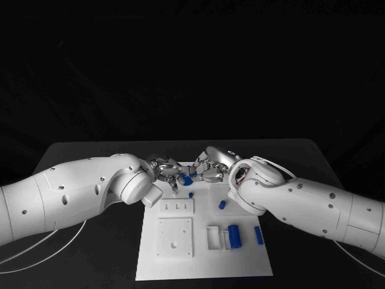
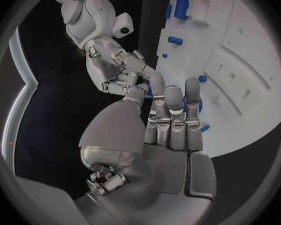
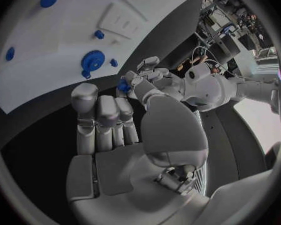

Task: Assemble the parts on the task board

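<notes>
The white board (image 1: 203, 241) is seen lying on the black counter (image 1: 88, 156), its near edge toward the robot. On the near half, a square plate (image 1: 174, 238) with small holes is set at the left, and a white block (image 1: 214, 237), a blue cylinder (image 1: 234, 235) and a slimmer blue pin (image 1: 258, 235) are laid side by side at the right. Farther back, a slotted plate (image 1: 176, 207) is shown, with a small blue peg (image 1: 190, 194) just beyond it and a short blue part (image 1: 222, 205) to its right, near the right arm.

At the far edge of the board the two hands are brought together. A blue piece (image 1: 186, 179) is seen between the fingertips of the left hand (image 1: 165, 173) and the right hand (image 1: 212, 168); which hand grips it cannot be told. In the right wrist view, a blue gear (image 3: 92, 61) is seen lying flat on the board near its far edge, apart from both hands.
</notes>
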You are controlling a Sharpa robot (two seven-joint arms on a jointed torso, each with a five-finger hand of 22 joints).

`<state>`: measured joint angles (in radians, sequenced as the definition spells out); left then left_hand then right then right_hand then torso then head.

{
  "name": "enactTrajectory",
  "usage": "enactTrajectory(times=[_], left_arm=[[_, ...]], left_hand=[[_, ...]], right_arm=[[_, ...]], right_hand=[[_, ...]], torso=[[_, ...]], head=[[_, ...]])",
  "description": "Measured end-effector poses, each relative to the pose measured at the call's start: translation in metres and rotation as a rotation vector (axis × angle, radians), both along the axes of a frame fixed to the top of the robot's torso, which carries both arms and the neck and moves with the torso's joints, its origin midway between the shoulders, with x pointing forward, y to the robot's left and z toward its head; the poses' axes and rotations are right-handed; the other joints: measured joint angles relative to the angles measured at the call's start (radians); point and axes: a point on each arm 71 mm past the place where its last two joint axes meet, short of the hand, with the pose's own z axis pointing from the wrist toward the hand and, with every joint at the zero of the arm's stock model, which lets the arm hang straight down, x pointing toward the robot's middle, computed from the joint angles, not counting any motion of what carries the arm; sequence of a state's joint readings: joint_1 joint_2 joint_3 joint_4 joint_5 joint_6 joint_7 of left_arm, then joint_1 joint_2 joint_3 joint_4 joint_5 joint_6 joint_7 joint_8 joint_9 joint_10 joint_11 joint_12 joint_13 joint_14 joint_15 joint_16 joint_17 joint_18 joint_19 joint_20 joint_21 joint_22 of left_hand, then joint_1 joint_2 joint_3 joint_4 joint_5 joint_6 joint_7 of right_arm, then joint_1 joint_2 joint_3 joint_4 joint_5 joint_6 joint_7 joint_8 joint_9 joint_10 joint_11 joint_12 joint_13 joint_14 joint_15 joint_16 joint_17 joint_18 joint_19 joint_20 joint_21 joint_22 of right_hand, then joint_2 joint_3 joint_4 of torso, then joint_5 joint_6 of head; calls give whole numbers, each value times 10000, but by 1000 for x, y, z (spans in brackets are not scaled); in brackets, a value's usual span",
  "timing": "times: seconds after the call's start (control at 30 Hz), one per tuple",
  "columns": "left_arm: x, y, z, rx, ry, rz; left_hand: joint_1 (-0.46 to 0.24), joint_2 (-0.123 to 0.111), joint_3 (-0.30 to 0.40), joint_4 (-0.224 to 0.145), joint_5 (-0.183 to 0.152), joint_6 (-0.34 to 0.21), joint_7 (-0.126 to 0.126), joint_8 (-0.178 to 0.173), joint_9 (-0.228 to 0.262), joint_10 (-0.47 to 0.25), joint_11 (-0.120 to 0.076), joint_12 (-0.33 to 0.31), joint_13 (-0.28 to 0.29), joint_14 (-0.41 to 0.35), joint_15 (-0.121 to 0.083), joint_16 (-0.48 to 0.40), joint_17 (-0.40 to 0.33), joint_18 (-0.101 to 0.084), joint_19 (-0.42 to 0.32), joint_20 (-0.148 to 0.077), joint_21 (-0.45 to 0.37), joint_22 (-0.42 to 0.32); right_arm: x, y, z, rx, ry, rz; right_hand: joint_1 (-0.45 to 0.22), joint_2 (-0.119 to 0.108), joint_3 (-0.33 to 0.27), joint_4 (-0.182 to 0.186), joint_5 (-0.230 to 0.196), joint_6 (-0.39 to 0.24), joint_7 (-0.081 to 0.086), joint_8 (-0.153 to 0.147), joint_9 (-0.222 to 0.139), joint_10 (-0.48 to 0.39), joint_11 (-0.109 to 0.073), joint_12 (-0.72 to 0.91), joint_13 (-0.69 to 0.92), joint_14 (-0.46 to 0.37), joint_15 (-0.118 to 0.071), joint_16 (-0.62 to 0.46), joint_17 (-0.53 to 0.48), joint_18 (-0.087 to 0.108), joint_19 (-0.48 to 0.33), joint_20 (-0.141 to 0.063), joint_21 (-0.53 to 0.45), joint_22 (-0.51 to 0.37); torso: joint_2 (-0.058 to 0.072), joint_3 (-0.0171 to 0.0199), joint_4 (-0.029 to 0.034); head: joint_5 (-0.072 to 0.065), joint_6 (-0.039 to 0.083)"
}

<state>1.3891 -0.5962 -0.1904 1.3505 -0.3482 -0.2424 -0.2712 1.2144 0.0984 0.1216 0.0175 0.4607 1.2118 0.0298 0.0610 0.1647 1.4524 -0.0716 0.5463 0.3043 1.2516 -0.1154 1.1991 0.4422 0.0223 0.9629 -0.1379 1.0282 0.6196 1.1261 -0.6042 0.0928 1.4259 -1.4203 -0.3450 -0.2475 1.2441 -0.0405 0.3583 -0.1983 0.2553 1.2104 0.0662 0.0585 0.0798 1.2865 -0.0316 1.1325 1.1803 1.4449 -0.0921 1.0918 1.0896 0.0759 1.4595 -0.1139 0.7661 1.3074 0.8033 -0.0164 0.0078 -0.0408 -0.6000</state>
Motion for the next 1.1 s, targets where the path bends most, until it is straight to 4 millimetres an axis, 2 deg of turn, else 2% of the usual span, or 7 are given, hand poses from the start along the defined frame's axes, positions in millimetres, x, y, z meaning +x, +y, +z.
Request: enactTrajectory(times=[0.23,0.33,0.37,0.4,0.47,0.93,1.1], left_arm=[[0,0,0,-15,-31,-11],[0,0,-1,-28,-45,-16],[0,0,-1,-31,-47,-17],[0,0,-1,-35,-49,-18],[0,0,-1,-40,-53,-19],[-1,3,-3,-156,7,-103],[-1,4,-4,-225,71,-193]], left_hand=[[-80,-108,144,62,82,-1,1,1,134,-26,-24,97,29,-33,-4,85,-93,0,-21,22,-1,35],[-53,-136,93,260,-88,-3,2,1,148,-27,-24,143,40,-33,-4,93,-140,0,-38,38,-1,35],[-30,-159,93,355,-228,-3,2,2,150,-27,-24,143,42,-33,-4,124,-149,0,-38,38,-1,35],[-31,-159,49,422,-564,-3,2,30,154,-41,-38,143,42,-34,-4,124,-151,0,-37,38,-1,35],[-30,-158,-37,505,-740,-3,1,87,155,-58,-55,146,42,-65,-35,132,-164,0,-38,38,-1,35],[129,0,-372,257,-867,-60,-54,137,155,-82,-74,259,78,-68,-36,285,-164,0,-73,3,35,90],[244,-52,-338,-34,-907,-69,-60,137,146,-93,-81,250,32,-101,-2,285,-177,0,-73,3,35,90]], right_arm=[[0,0,0,47,43,20],[0,-1,0,67,62,24],[0,-1,0,74,68,25],[0,-1,0,83,78,24],[0,-1,-1,96,92,24],[0,-1,-3,190,146,77],[-1,-2,-4,223,137,138]], right_hand=[[-16,67,-7,-61,-7,0,0,3,0,-1,1,0,1,0,0,0,-1,-1,0,0,0,0],[-16,67,-7,-61,-75,0,0,3,0,-14,14,1,7,-1,0,0,-1,0,0,0,0,0],[-15,68,-8,-61,-75,0,0,3,0,-11,12,2,11,-1,1,0,-2,-1,0,0,0,0],[9,92,-8,-62,-76,0,0,3,0,5,-5,3,13,-1,0,0,-2,0,0,0,0,0],[9,92,-9,-62,-76,0,0,3,-1,22,-22,4,14,-1,0,0,-2,-1,0,0,0,0],[8,93,-63,-115,-77,0,0,4,0,22,-21,5,13,-1,1,0,-3,-1,0,0,0,0],[-19,119,-77,-128,-84,0,0,6,1,22,-21,5,12,-1,1,0,-4,-1,0,0,0,0]], torso=[[0,-4,3],[-1,-4,3],[-2,-4,3],[-3,-4,3],[-3,-4,3],[-3,-4,9],[-3,-1,8]], head=[[-10,-31],[-10,-37],[-10,-42],[-11,-43],[-11,-49],[8,-97],[-7,-106]])
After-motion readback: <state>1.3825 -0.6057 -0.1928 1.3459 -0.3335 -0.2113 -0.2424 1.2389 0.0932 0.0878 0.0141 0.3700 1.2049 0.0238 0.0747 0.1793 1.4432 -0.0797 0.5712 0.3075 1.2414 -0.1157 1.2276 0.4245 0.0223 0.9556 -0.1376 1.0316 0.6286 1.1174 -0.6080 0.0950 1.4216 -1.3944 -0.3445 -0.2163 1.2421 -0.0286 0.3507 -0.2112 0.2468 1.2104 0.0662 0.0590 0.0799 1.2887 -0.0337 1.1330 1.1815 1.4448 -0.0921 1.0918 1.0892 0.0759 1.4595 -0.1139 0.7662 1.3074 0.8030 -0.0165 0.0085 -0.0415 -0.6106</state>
